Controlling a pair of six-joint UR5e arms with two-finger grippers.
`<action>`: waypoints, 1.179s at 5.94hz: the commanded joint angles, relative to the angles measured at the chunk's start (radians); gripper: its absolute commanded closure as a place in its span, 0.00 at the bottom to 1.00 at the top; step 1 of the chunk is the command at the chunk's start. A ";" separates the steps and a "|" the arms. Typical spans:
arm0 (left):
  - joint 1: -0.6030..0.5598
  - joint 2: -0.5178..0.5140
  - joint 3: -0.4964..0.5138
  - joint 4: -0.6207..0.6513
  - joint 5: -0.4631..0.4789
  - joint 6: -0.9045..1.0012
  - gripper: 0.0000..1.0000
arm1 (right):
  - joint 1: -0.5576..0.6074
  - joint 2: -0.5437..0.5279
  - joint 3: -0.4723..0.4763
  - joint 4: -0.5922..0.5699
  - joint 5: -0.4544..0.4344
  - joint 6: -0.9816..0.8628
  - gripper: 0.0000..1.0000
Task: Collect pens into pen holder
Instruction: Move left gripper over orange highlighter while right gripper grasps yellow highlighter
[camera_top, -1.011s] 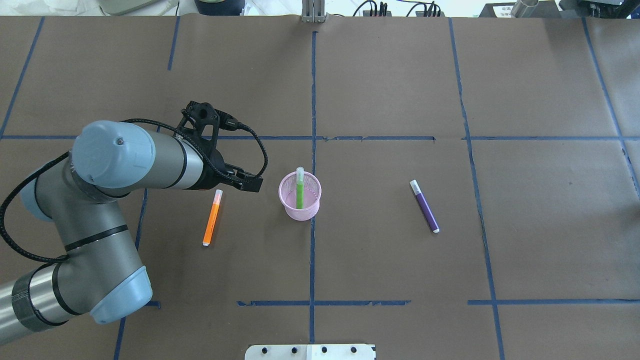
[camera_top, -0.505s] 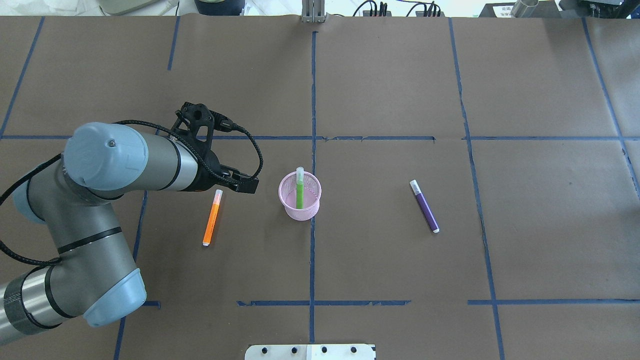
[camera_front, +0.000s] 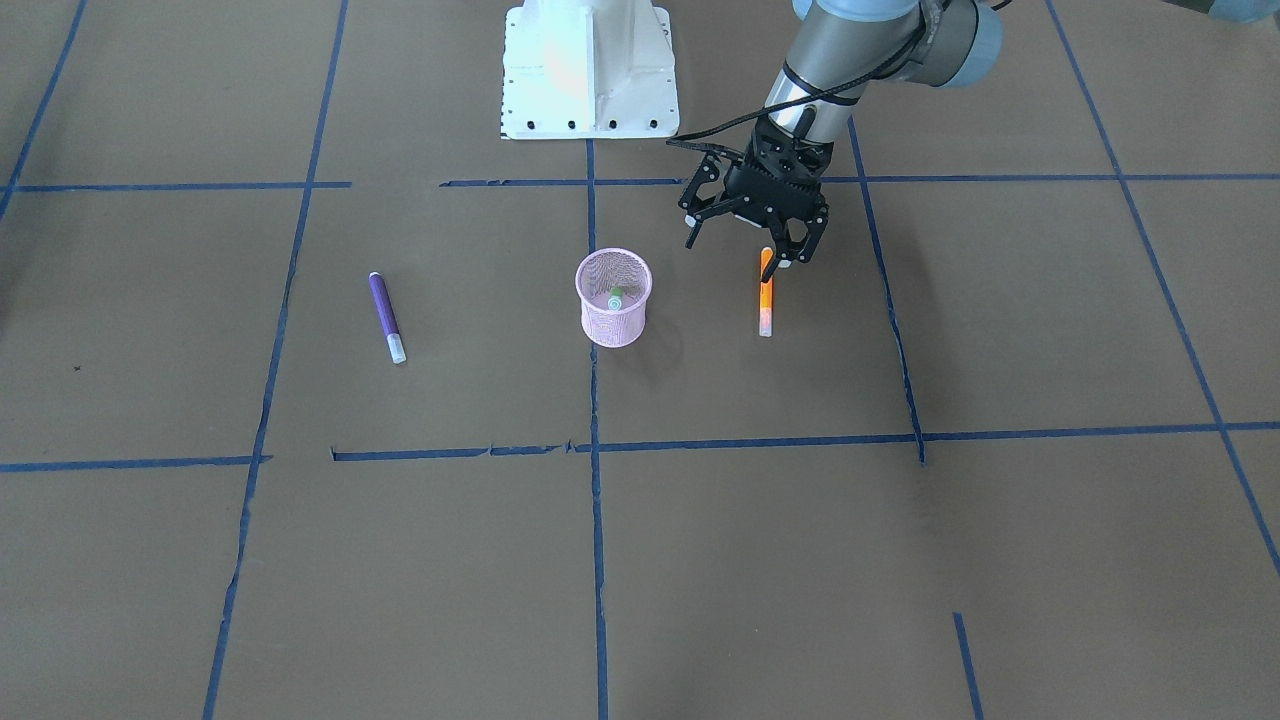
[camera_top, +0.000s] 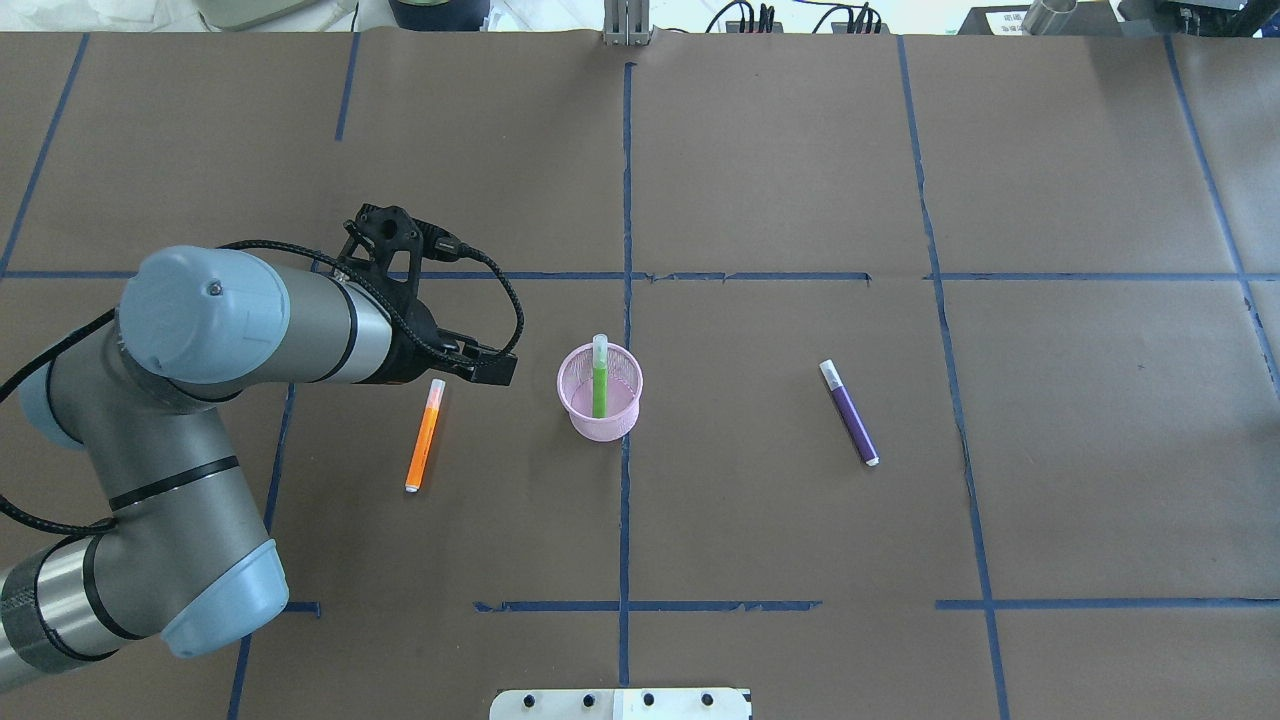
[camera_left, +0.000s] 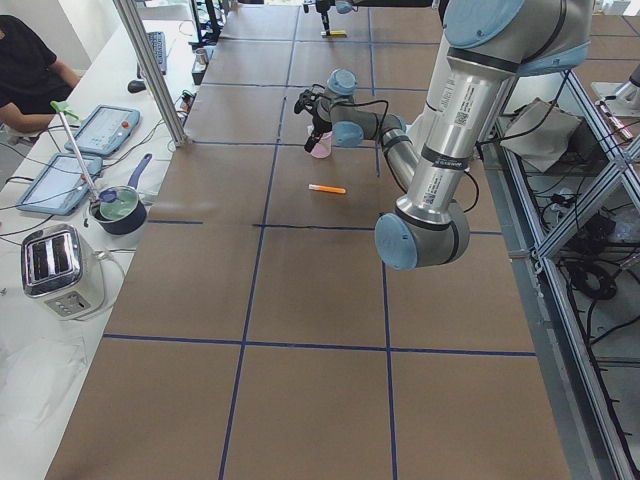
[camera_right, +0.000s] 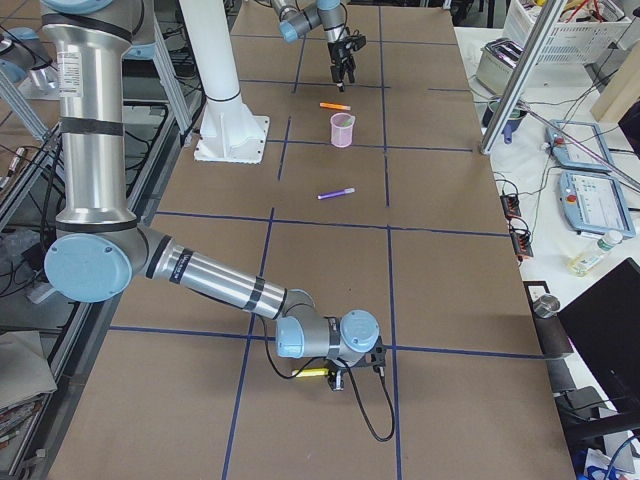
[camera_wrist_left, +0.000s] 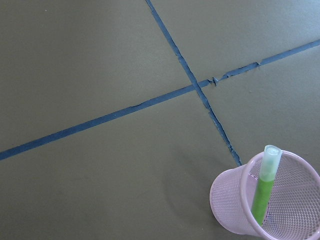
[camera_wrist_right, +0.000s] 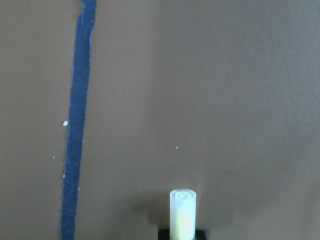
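The pink mesh pen holder (camera_top: 600, 428) stands mid-table and also shows in the front view (camera_front: 612, 322). A green pen (camera_top: 599, 385) stands in it, and the left wrist view (camera_wrist_left: 262, 192) shows it too. An orange pen (camera_top: 424, 437) lies to the holder's left. A purple pen (camera_top: 850, 413) lies to its right. My left gripper (camera_front: 746, 240) is open and empty, hanging above the table by the orange pen without touching it. My right gripper (camera_right: 340, 378) is low at the table's far right end holding a yellowish pen (camera_right: 312, 372). It is closed on the pen.
The white robot base plate (camera_front: 590, 70) sits at the table's robot-side edge. Blue tape lines cross the brown table cover. A toaster (camera_left: 60, 268) and a pot (camera_left: 120, 208) stand on a side bench beyond the table.
My left arm has drifted slightly left, away from the pen holder, with the gripper still open. The pens and the holder have not moved.
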 joint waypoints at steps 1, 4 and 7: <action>0.000 0.000 -0.015 0.000 -0.001 -0.010 0.00 | 0.002 -0.025 0.097 -0.002 0.003 0.001 1.00; -0.001 0.009 -0.026 0.000 -0.001 -0.010 0.00 | 0.002 -0.102 0.372 -0.047 0.007 0.117 1.00; -0.047 0.025 -0.030 0.006 -0.051 -0.010 0.00 | -0.217 -0.021 0.733 -0.032 -0.054 0.550 1.00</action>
